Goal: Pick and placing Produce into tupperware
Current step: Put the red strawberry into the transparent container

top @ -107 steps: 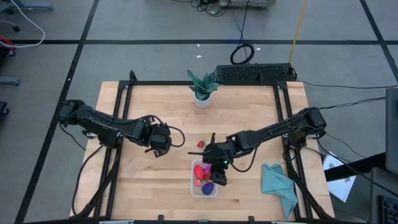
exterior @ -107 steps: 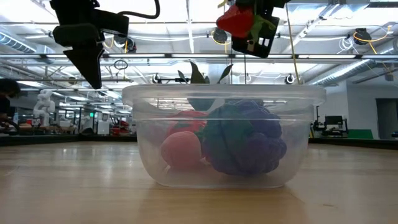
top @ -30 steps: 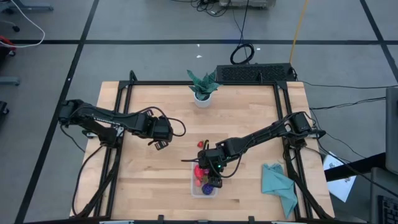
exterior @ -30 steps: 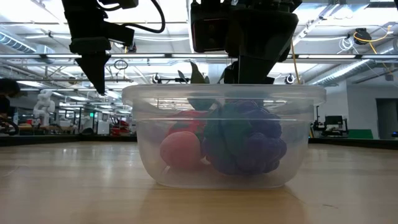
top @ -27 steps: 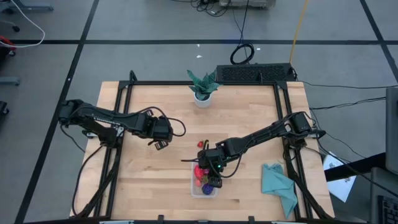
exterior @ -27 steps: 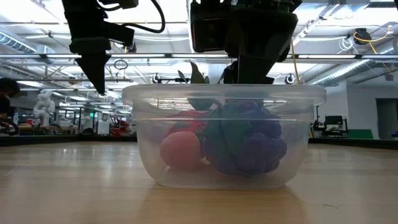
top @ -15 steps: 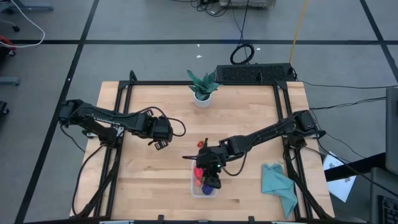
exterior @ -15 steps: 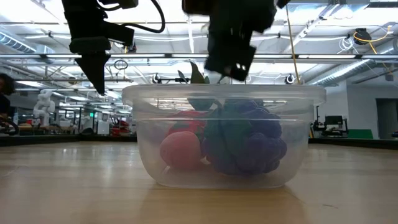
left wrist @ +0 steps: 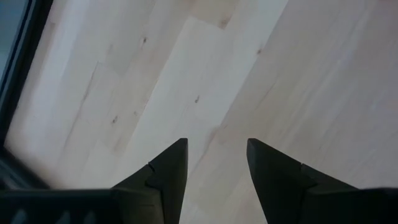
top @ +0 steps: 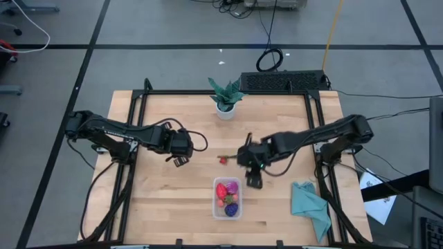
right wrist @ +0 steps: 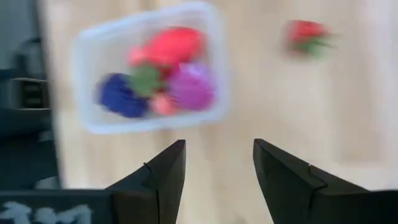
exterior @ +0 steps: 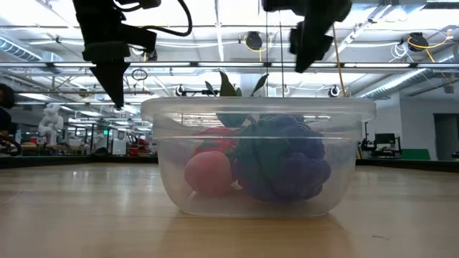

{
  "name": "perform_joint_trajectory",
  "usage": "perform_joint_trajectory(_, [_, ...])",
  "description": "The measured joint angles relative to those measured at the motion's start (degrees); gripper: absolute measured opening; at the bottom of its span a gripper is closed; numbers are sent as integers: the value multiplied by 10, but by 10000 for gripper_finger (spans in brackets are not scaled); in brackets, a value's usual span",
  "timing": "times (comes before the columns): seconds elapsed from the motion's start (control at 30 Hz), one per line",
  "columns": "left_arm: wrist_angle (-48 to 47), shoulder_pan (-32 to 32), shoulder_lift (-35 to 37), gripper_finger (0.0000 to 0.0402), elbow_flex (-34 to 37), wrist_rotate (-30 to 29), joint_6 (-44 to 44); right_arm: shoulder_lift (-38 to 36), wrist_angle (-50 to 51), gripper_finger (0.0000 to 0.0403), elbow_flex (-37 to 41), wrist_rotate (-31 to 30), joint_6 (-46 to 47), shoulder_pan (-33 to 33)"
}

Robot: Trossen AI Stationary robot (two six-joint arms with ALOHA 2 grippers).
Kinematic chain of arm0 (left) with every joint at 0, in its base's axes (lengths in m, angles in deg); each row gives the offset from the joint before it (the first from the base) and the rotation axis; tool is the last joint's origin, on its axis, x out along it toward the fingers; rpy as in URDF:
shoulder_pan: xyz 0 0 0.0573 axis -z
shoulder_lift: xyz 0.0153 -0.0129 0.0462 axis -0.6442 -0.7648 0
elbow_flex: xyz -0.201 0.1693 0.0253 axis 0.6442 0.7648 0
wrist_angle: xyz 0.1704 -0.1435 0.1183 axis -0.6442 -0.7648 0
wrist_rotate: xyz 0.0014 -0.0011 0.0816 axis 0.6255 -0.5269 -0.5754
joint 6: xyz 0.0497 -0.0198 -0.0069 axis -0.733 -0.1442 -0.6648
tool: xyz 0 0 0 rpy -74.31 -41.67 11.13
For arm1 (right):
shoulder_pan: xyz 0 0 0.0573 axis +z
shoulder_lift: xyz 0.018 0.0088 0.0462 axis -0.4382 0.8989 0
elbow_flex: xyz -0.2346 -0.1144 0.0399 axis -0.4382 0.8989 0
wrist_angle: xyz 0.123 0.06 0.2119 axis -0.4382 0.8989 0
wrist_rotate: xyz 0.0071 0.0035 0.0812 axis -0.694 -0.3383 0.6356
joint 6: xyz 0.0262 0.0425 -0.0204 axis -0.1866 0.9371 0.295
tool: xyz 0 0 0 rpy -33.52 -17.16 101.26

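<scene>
The clear tupperware (top: 227, 198) stands on the wood near the table's near edge; it also shows in the low view (exterior: 258, 154) and the right wrist view (right wrist: 81, 81). Inside lie red (top: 222, 189), magenta (right wrist: 189, 87) and dark purple (exterior: 283, 161) produce and a pinkish piece (exterior: 208, 174). One red piece with green leaves (top: 223, 160) lies on the table beyond it. My right gripper (top: 255, 181) is open and empty, just right of the tupperware's far end. My left gripper (top: 180, 160), open (left wrist: 217, 149), hovers over bare wood to the left.
A green potted plant (top: 225, 99) stands near the far edge. A teal cloth (top: 310, 204) lies at the near right corner. A black frame (top: 315, 131) borders the table's sides. Bare wood lies between the left gripper and the tupperware.
My right gripper has moved from over the tupperware and drawn back toward the table's right and far side, coming clear of the rim. The produce in the tupperware has stayed put. The left arm has shifted slightly.
</scene>
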Motion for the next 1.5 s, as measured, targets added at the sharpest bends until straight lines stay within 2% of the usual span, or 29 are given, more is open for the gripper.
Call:
perform_joint_trajectory(0.17, [78, 0, 0, 170, 0, 34, -39, -50, 83, 180, 0, -68, -2, -40])
perform_joint_trajectory(0.37, [179, 2, -21, 170, 0, 64, -106, -86, 95, 180, 0, -88, -12, -76])
perform_joint_trajectory(0.6, [196, 2, -81, 170, 0, 75, -136, -94, 97, 180, 0, -88, -36, -89])
perform_joint_trajectory(0.83, [299, -2, -135, 170, 0, 78, -213, -94, 99, 180, 0, -88, -49, -89])
perform_joint_trajectory(0.93, [323, -10, -152, 170, 0, 106, -226, -94, 101, 180, 0, -88, -50, -89])
perform_joint_trajectory(1.03, [334, -20, -162, 170, 0, 138, -234, -94, 106, 180, 0, -88, -53, -89])
perform_joint_trajectory(1.5, [409, -41, -166, 170, 0, 210, -247, -94, 104, 180, 0, -89, -67, -89])
